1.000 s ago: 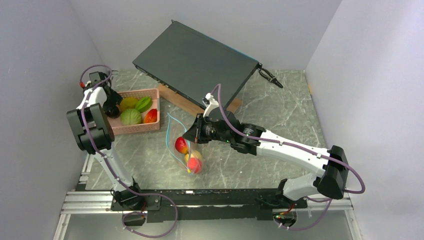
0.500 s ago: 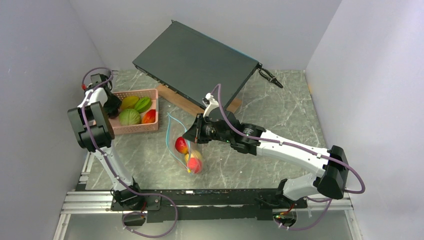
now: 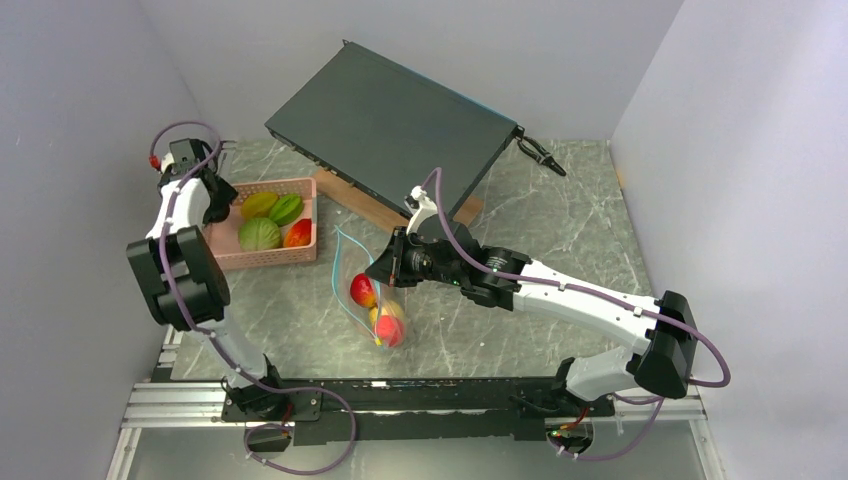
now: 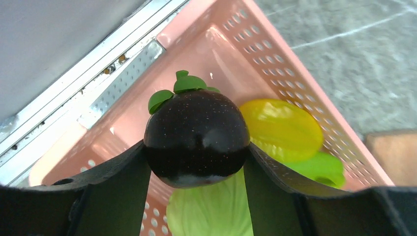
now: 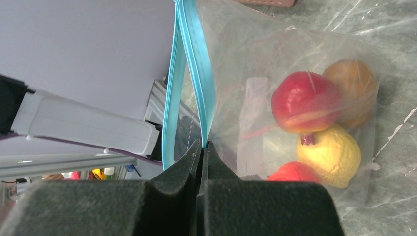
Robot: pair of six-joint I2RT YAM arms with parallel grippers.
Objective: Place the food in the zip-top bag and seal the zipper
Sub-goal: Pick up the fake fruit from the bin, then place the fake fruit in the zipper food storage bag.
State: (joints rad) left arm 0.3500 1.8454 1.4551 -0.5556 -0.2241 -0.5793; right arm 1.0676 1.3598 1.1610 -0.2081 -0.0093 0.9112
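My left gripper (image 4: 196, 162) is shut on a dark purple toy fruit (image 4: 196, 137) with green leaves, held above the pink basket (image 4: 305, 83); in the top view it (image 3: 212, 195) is over the basket's left end. The basket holds yellow (image 4: 280, 128) and green (image 4: 211, 211) food. My right gripper (image 5: 204, 147) is shut on one side of the teal zipper (image 5: 196, 64), holding the clear zip-top bag (image 3: 365, 290) with its mouth open. Red (image 5: 305, 101), orange and yellow (image 5: 329, 152) fruits lie inside the bag.
A dark flat box (image 3: 390, 125) leans on a wooden block (image 3: 370, 205) behind the bag. The pink basket (image 3: 320, 225) sits at the left by the wall. A metal rail (image 4: 98, 83) runs beside the basket.
My left gripper has lifted and moved slightly back and left over the basket with the dark purple fruit. The right arm and bag have not moved.
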